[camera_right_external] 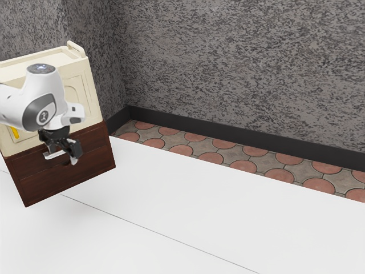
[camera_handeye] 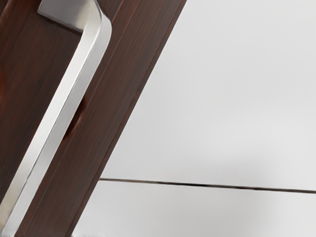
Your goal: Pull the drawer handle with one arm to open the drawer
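Observation:
The black gripper (camera_right_external: 69, 149) is at the front of the dark brown drawer (camera_right_external: 94, 154), right by its silver handle (camera_right_external: 55, 154) and partly covering it. Whether it touches or holds the bar cannot be made out. In the wrist view the silver handle (camera_handeye: 59, 116) runs slantwise along the brown drawer front (camera_handeye: 126, 64), with one bent end and its mount visible. The drawer front looks flush with the cabinet, though the arm hides part of it.
Above the brown section is the cabinet's cream upper part (camera_right_external: 94, 103), with a small yellow piece (camera_right_external: 15, 133) beside the arm. A white floor (camera_right_external: 188, 211) spreads out before the cabinet. Behind stand a grey mottled wall (camera_right_external: 239, 63) and a dark baseboard (camera_right_external: 228, 130).

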Motion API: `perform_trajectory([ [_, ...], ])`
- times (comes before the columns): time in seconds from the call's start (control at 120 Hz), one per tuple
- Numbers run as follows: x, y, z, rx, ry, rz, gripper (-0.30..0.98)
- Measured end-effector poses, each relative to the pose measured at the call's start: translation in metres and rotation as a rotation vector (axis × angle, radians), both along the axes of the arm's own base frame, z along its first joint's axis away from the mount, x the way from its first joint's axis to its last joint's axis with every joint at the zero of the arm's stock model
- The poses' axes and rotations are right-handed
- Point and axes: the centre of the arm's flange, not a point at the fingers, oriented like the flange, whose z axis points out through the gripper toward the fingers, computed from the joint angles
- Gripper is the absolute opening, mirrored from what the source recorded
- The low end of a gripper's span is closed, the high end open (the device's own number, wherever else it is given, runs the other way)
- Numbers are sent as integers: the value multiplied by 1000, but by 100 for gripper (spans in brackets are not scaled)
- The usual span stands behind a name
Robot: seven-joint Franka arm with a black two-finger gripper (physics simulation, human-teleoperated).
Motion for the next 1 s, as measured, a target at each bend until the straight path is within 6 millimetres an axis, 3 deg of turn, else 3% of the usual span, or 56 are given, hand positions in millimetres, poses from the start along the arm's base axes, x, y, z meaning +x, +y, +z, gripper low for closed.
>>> perform_trajectory([
  [0.233, 0, 4, 2, 0, -13, 32, 69],
  [0.467, 5, -12, 11, 4, -33, 18, 69],
  [0.5, 5, -15, 21, 8, -51, 15, 69],
  [0.567, 5, -26, 40, 15, -81, -1, 69],
  [0.633, 8, -50, 56, 19, -107, -43, 69],
  [0.717, 9, -70, 62, 18, -111, -76, 69],
  [0.867, 3, -56, 58, 16, -95, -43, 69],
  [1.0, 4, -48, 40, 11, -65, -26, 69],
])
